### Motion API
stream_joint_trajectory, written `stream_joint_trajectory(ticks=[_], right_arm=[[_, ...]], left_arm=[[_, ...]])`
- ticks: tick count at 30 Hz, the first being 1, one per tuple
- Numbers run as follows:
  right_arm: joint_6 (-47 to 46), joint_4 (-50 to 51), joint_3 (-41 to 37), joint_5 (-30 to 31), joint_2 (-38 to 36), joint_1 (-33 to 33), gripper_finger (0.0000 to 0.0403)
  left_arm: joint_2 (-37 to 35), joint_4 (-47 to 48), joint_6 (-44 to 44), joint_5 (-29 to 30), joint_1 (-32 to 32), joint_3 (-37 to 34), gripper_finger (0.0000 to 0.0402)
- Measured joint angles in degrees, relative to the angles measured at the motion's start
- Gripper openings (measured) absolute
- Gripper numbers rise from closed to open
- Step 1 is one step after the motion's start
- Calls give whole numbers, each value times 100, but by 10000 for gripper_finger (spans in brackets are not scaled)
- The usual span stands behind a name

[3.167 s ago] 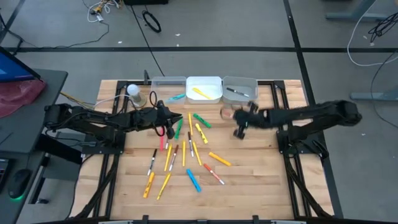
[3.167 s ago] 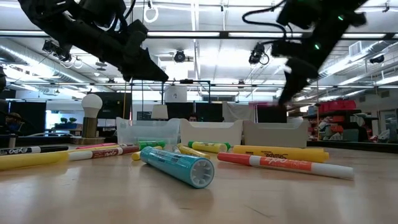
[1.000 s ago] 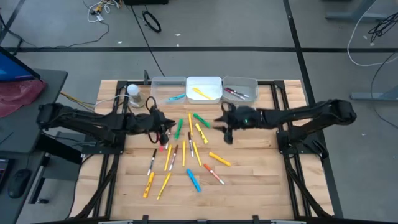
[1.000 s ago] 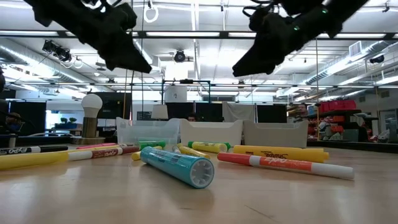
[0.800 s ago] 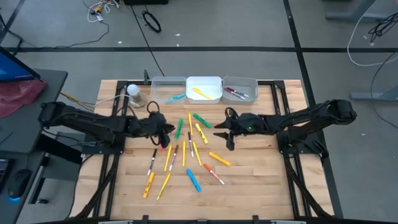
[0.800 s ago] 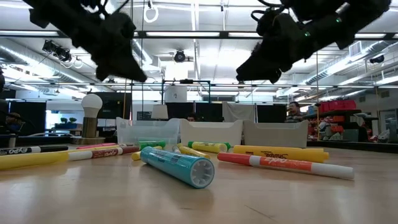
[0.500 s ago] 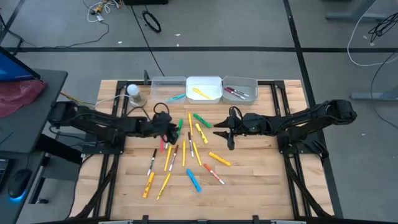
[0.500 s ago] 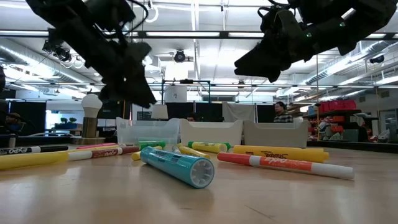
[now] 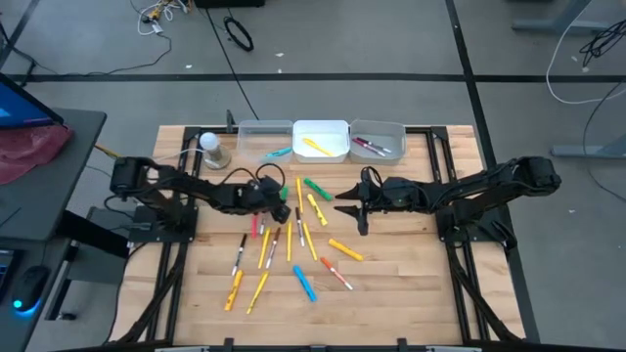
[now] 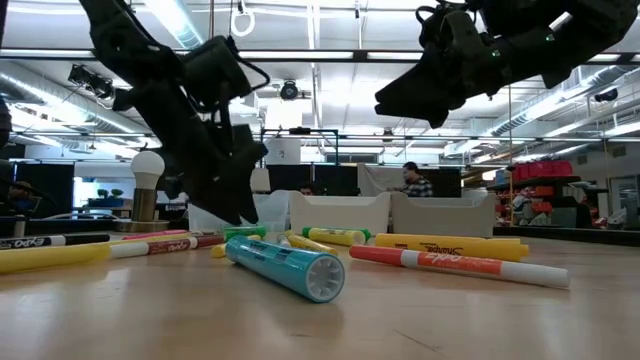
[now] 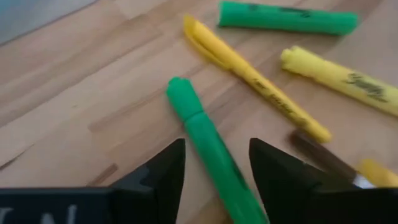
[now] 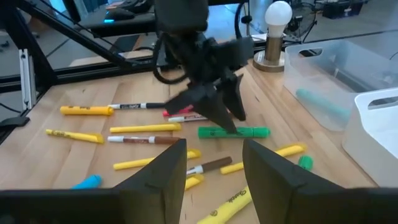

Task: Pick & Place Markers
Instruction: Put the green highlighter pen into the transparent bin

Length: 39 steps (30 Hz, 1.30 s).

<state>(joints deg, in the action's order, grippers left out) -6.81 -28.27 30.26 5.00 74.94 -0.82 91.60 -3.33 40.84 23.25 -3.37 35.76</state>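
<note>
A green marker [image 11: 211, 144] lay flat on the wooden table [image 9: 411, 274], its body running between the two spread fingers of the left gripper [image 9: 278, 201], which was lowered over it with nothing clasped. Just beyond those fingers a thin yellow marker [image 11: 255, 78], a second green marker [image 11: 287, 17] and a yellow highlighter [image 11: 339, 78] were seen on the planks. The remaining markers [image 9: 293, 256] were scattered below and between both grippers. The right gripper [image 9: 358, 211] was held above the table with its fingers apart and empty, well apart from the left one. Behind both grippers, at the table's far edge, three bins [image 9: 321, 139] were lined up, with a white bulb lamp [image 9: 209, 145] beside them. Beyond the table, a workshop with ceiling lights and a person [image 10: 412, 180] was visible.
</note>
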Motion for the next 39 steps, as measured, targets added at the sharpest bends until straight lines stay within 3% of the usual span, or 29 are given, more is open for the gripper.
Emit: stream_joint_trajectory(ticks=[12,14,18,24,28,31,39], right_arm=[[2,-14,0,7,0,2,160],[2,-11,0,8,0,2,160],[2,-11,0,9,0,2,160],[4,-9,0,12,0,2,160],[12,-19,0,29,0,2,160],[34,-39,0,75,0,2,160],[129,-208,2,357,0,26,160]], left_arm=[[544,-40,-290,-12,-253,204,71],[508,-43,-467,-27,-258,203,70],[127,3,-877,-73,-268,184,70],[-1157,72,-1613,-308,-490,188,70],[-1958,1042,-2296,-451,-1073,568,70],[-2044,2081,-2981,-589,-1719,1268,70],[-852,2928,-4788,-1866,-3414,2679,70]])
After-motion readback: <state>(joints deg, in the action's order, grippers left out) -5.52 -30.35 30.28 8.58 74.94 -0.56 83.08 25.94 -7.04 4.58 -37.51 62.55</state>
